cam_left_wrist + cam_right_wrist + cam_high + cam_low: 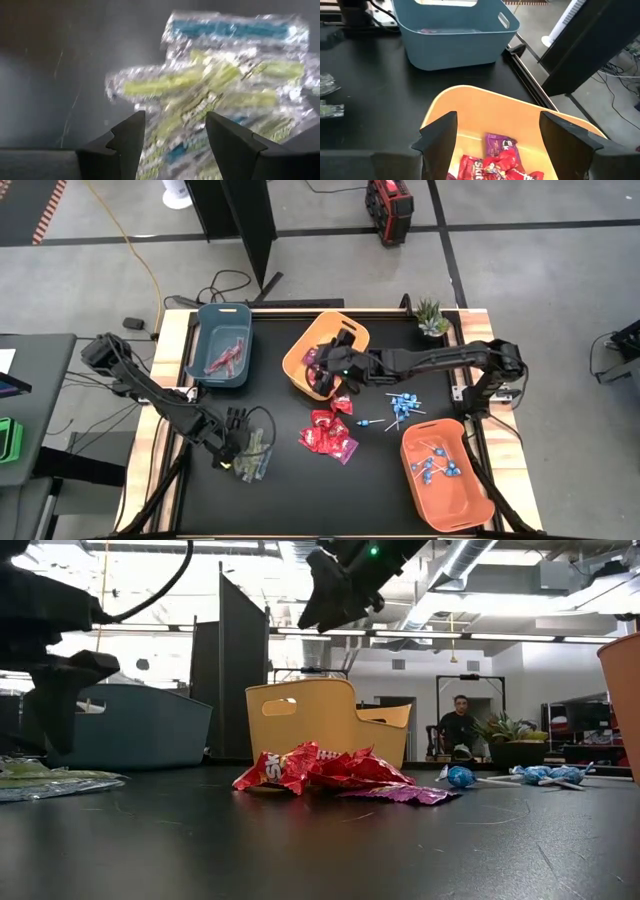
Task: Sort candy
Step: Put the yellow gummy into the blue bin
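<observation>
My left gripper [232,438] [175,125] hovers open just above a small pile of clear green stick packets [252,463] [220,85] lying flat near the table's near-left corner; in the low view it [60,710] stands above the packets [50,780]. My right gripper [335,365] [497,125] is open and empty above the yellow bin [300,358] [470,95], which holds red packets [495,167]. More red packets [328,432] [330,768] lie mid-table. Blue lollipops [403,408] [462,777] lie to their right.
The blue bin [222,343] at far left holds pink-red stick packets. The orange bin [470,500] at near right holds several lollipops. A small potted plant [432,315] stands at the far right corner. A person [460,725] sits far behind the table.
</observation>
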